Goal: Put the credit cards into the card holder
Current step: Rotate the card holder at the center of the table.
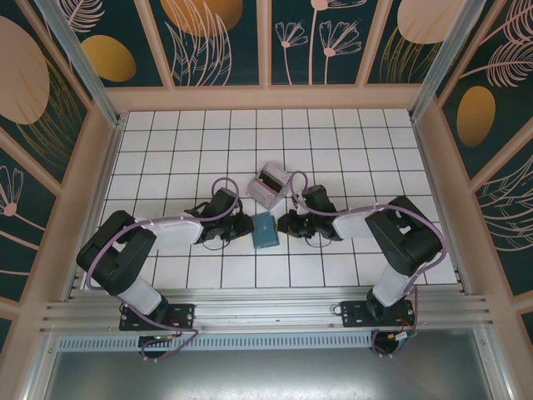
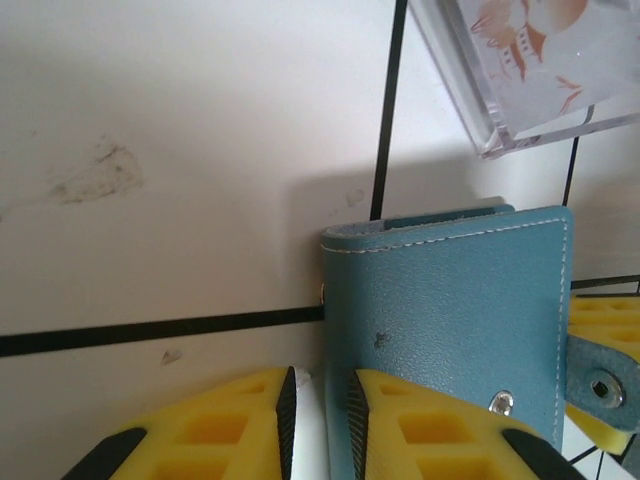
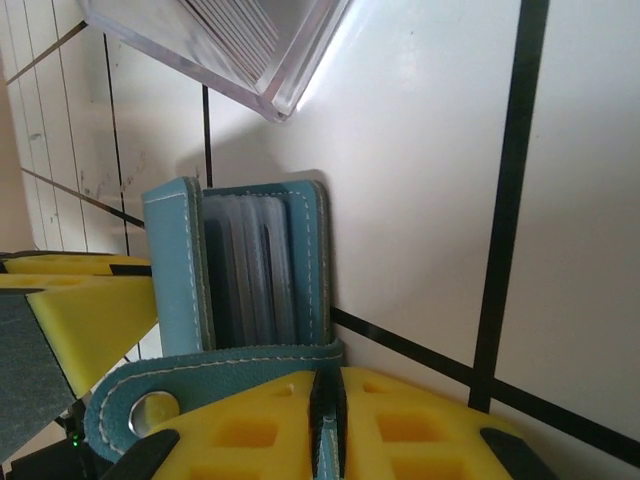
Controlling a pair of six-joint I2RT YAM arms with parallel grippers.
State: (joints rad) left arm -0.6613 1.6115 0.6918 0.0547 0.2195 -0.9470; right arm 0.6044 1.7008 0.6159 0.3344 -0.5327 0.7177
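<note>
- Opening card holder (image 2: 450, 300): strap (image 3: 220, 372) pinched in shut right end effector (image 3: 327, 388).
- Left end effector (image 2: 320, 385) nearly closed at edge; grip unclear.
- Next: peel strap back.

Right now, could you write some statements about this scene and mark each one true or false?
The teal card holder lies between the left end effector and the right end effector. True.
The clear plastic box lies on the near side of the card holder. False: it lies on the far side.
The right end effector pinches the card holder's snap strap. True.
The card holder lies spread wide open. False: it is folded, with its covers slightly apart.
</note>
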